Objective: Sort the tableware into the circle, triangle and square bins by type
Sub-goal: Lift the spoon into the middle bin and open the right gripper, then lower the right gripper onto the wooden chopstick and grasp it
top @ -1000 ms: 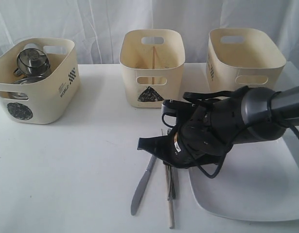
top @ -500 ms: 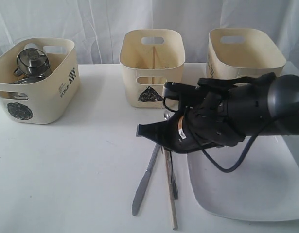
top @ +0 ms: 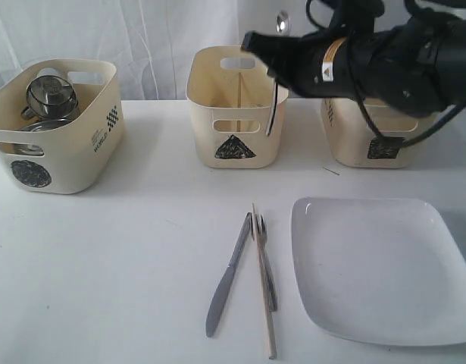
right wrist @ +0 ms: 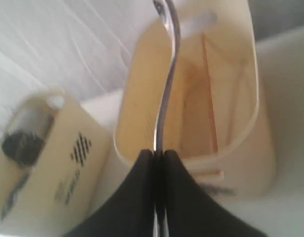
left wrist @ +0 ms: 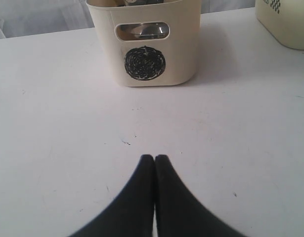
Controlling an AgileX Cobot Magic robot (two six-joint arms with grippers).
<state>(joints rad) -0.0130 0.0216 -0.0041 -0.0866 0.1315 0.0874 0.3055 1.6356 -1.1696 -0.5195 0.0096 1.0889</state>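
My right gripper (top: 251, 42) (right wrist: 157, 152) is shut on a steel spoon (top: 272, 114) (right wrist: 166, 89), held upright in front of the triangle bin (top: 236, 102) (right wrist: 240, 113). A wooden chopstick (top: 240, 87) leans inside that bin. On the table lie a steel knife (top: 225, 280), a fork (top: 265, 262) and a second chopstick (top: 263, 292), beside the large white square plate (top: 376, 265). The circle bin (top: 54, 125) (left wrist: 147, 44) holds steel mugs (top: 51, 95). My arm partly hides the square bin (top: 369, 114). The left gripper (left wrist: 154, 157) is shut and empty over bare table, outside the exterior view.
The three cream bins stand in a row along the back of the white table, in front of a white curtain. The plate reaches close to the table's front right edge. Another bin's corner (left wrist: 285, 22) shows in the left wrist view.
My right gripper has risen from the cutlery on the table with the spoon and moved back to in front of the triangle bin. The knife, fork and chopstick shifted slightly.
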